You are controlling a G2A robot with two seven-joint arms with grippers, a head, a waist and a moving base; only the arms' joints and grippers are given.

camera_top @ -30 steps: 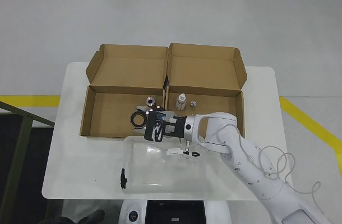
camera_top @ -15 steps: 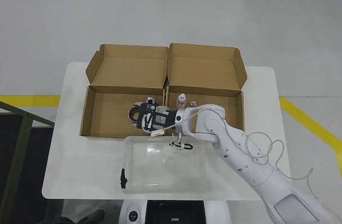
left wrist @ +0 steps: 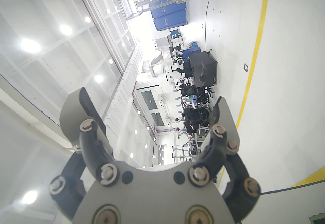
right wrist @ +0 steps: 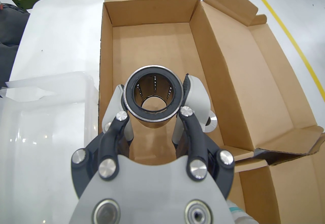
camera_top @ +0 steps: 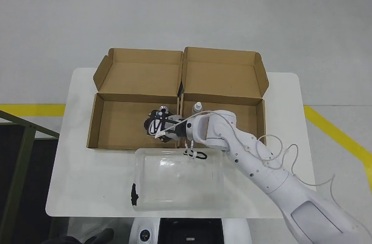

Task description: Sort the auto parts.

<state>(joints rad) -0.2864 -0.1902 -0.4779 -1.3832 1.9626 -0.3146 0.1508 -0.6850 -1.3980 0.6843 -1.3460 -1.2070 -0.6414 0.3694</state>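
— Jaws of my right gripper (right wrist: 155, 94) are clamped on a cylindrical bearing (right wrist: 131, 98), one finger on each side of its barrel. Its open end faces my wrist camera.

— Where is that, over the table (camera_top: 82, 152)?

— Over the left cardboard box (right wrist: 152, 42), at the end next to the right cardboard box (camera_top: 235, 119). I cannot tell whether the bearing touches the floor of the box. A small metal part (right wrist: 212, 122) lies in that same box, just beside one of my fingers.

— And your other arm?

— Jaws of my left gripper (left wrist: 152, 103) are spread wide with nothing between them, facing the hall and its yellow floor line (left wrist: 256, 39).

— What else is close by?

— A clear plastic bin (camera_top: 174, 183) sits on the table just beside the near walls of the boxes. A small white bottle (camera_top: 198, 107) stands in the right cardboard box.
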